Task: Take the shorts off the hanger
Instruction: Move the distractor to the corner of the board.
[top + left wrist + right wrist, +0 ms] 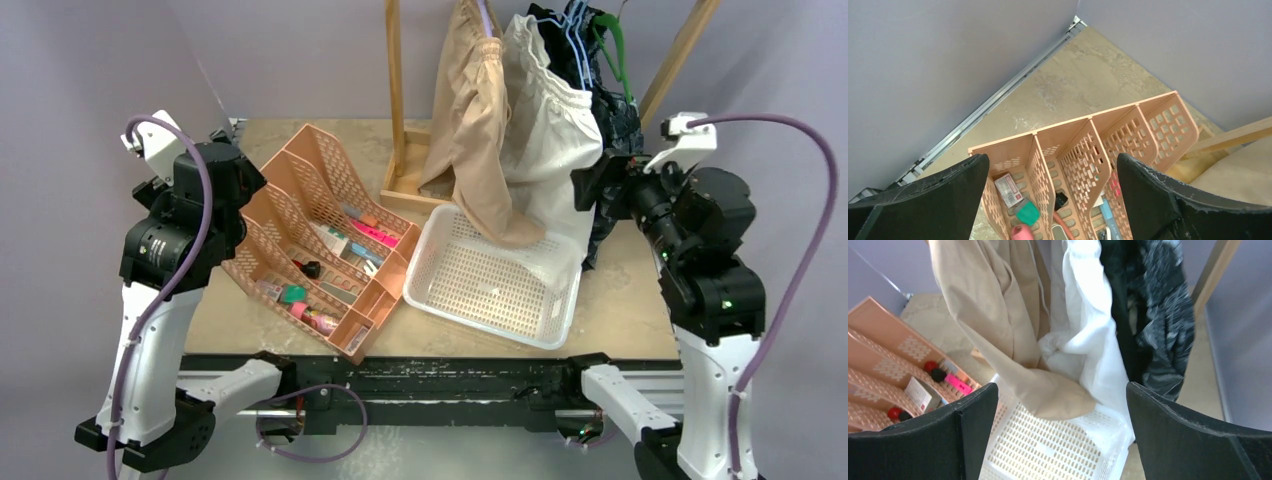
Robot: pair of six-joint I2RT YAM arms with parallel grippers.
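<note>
Wide and empty, the left end effector is held above the orange organizer and the right end effector before the shorts. 4 pairs are hung at the wooden rack on the counter, the tan leg draped into the white basket.

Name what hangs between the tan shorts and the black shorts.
The white shorts hang there, touching the tan shorts and the black shorts; clearest in the right wrist view.

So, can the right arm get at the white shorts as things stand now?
Probably yes: the right gripper is open and faces the white shorts, with nothing between them; the tan shorts hang close beside.
</note>
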